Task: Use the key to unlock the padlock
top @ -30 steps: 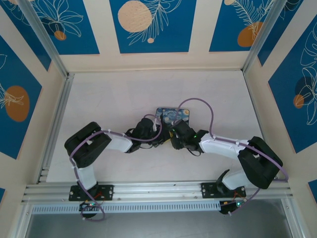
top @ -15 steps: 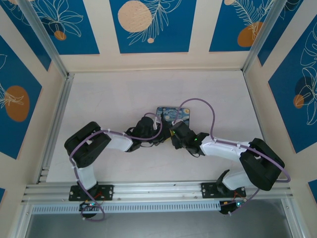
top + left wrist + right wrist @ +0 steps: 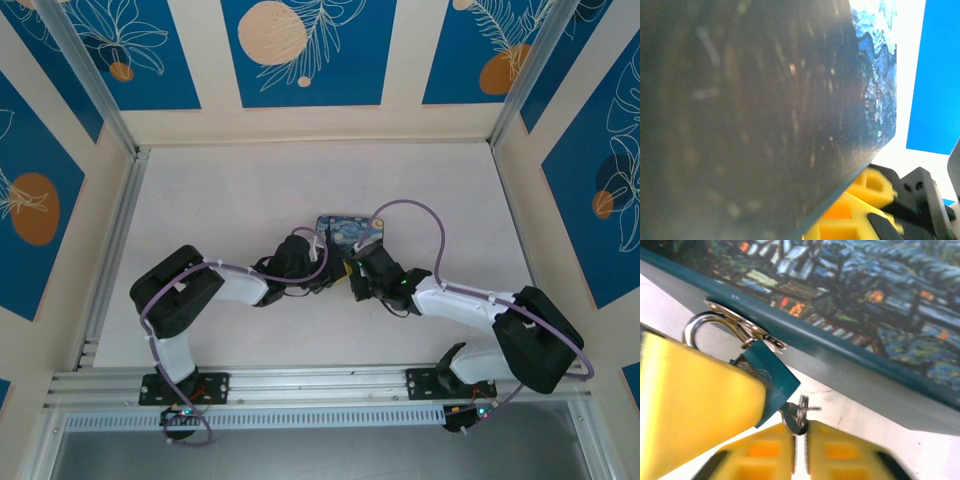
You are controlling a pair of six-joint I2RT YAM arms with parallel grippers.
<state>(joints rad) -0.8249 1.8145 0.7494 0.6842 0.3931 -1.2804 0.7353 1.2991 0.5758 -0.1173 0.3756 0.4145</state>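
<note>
A small teal padlock [image 3: 774, 374] hangs by its silvery shackle [image 3: 694, 328] from the hasp of a box printed with a starry night [image 3: 350, 231]. The silvery key [image 3: 799, 415] with its ring sticks out of the padlock's lower end. My right gripper [image 3: 801, 429] is slightly open by the key's head, at the box's near edge [image 3: 357, 281]. My left gripper [image 3: 321, 272] comes in from the left, and its yellow finger [image 3: 695, 405] lies against the padlock's body. The box's dark side [image 3: 750, 115] presses close to the left wrist camera, with yellow fingers [image 3: 850, 215] below it.
The box [image 3: 855, 295] lies mid-table, with pale tabletop [image 3: 220, 200] around it. Aluminium rails [image 3: 110, 250] and blue patterned walls [image 3: 300, 50] bound the workspace. Purple cables [image 3: 420, 215] loop over both wrists.
The right forearm and elbow have swung a little to the right, and the right jaws have narrowed on the key. The left arm has not moved.
</note>
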